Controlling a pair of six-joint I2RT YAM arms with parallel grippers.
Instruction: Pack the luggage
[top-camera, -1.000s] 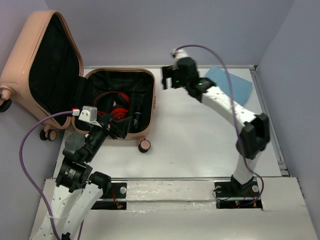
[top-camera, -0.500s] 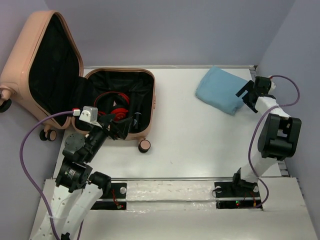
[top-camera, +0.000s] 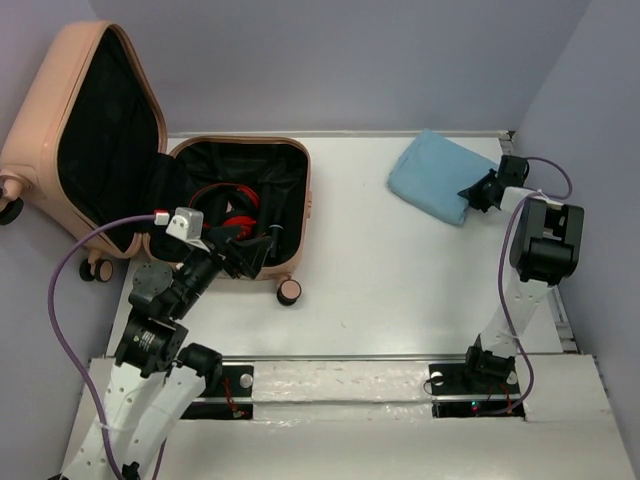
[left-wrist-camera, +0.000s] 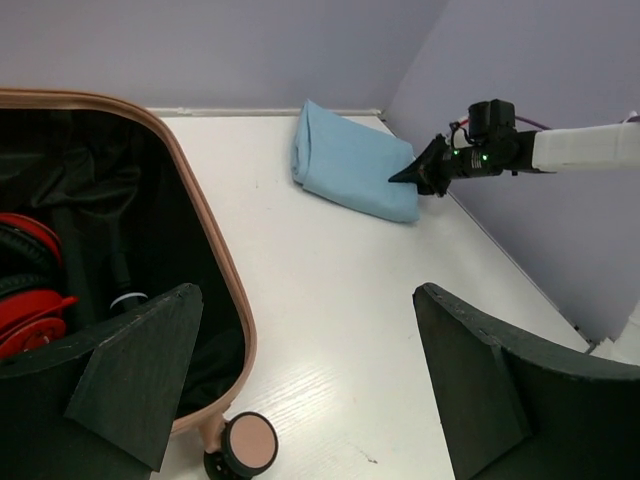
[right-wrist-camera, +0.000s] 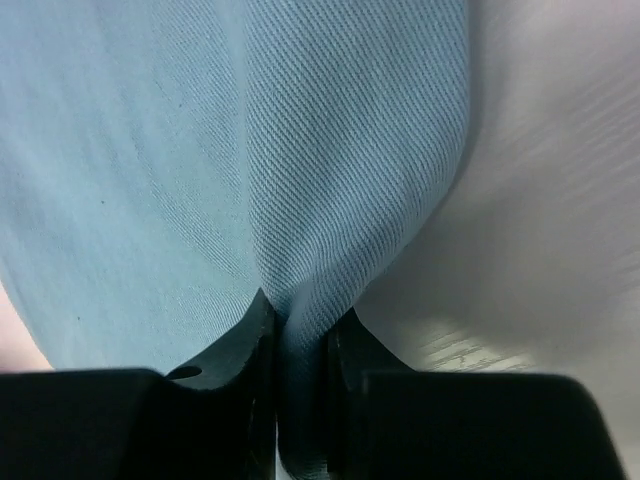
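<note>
far left of the table (top-camera: 400, 290): the luggage (top-camera: 35, 140), peach-pink hard shell, lying open. base flat with black lining facing up, lid raised and tilted leftward past the table edge. one small wheel (top-camera: 289, 291) at its near right corner. inside the base: a red and black looped item (top-camera: 228, 212), partly hidden. over the near right rim of the base: left gripper (top-camera: 250, 250), fingers (left-wrist-camera: 140, 370) spread wide, holding nothing. far right of the table: folded light blue cloth (top-camera: 430, 172), well apart from the luggage. at the cloth's right edge: right gripper (top-camera: 472, 193), jaws pinched together on a fold of the fabric.
</note>
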